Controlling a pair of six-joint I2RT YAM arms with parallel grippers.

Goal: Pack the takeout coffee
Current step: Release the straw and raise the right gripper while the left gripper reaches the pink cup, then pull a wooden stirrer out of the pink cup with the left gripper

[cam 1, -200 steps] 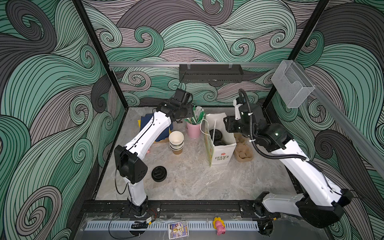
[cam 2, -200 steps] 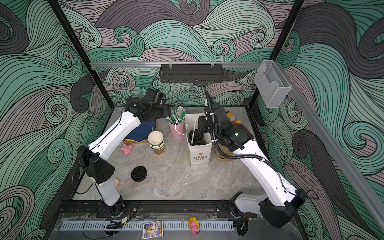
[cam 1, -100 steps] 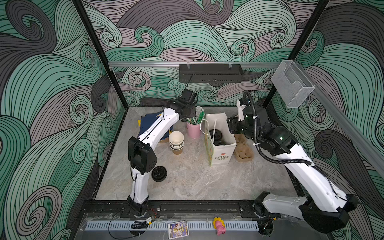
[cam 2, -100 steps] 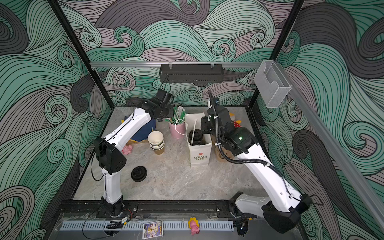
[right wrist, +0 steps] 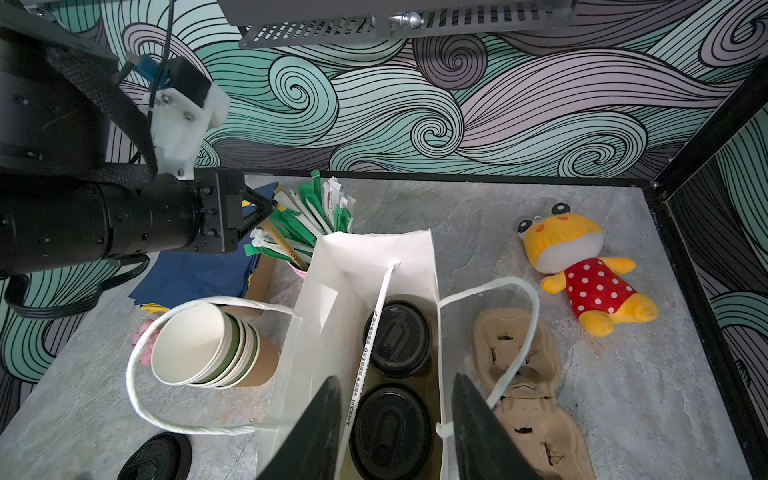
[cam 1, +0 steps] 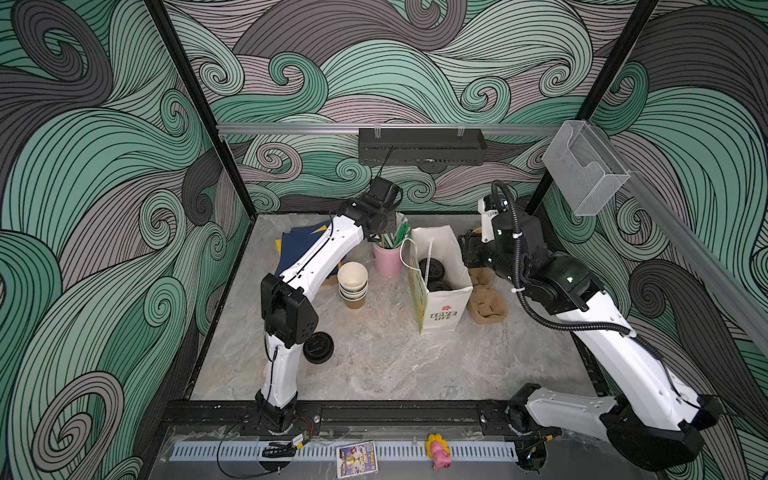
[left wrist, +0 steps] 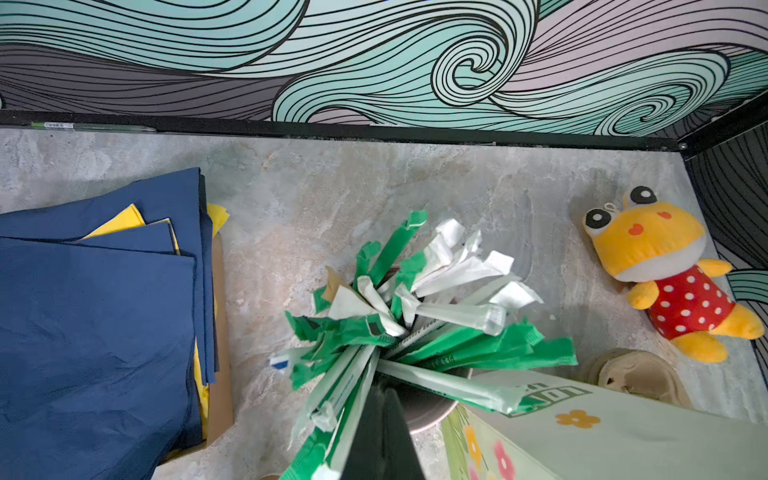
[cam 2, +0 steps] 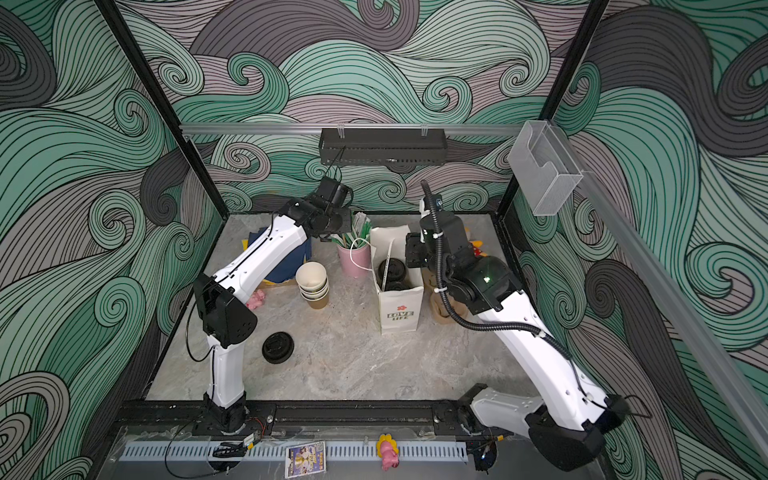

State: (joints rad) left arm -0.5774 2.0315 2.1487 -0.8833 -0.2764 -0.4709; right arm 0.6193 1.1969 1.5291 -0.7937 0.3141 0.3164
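The takeout coffee is two cups with black sip lids [right wrist: 397,338] [right wrist: 390,432], standing one behind the other inside the white paper bag [right wrist: 328,291]; both top views show the lids [cam 1: 432,270] [cam 2: 392,268]. My right gripper [right wrist: 399,436] hangs open above the bag's near end, its fingers [right wrist: 320,432] straddling the nearer lid without touching it. My left gripper [left wrist: 380,415] is shut among the green-white straws [left wrist: 415,316] in the pink cup [cam 1: 387,262]. Whether a straw is pinched between its jaws does not show.
A stack of lidless paper cups [cam 1: 353,284] stands left of the bag, with a loose black lid [cam 1: 318,347] nearer the front. Blue napkins [cam 1: 299,249] lie back left. Brown cardboard carriers [cam 1: 488,303] and a yellow frog plush [right wrist: 582,266] lie right of the bag.
My left arm shifted slightly right at the straw cup. The right gripper stayed over the bag with barely any movement.
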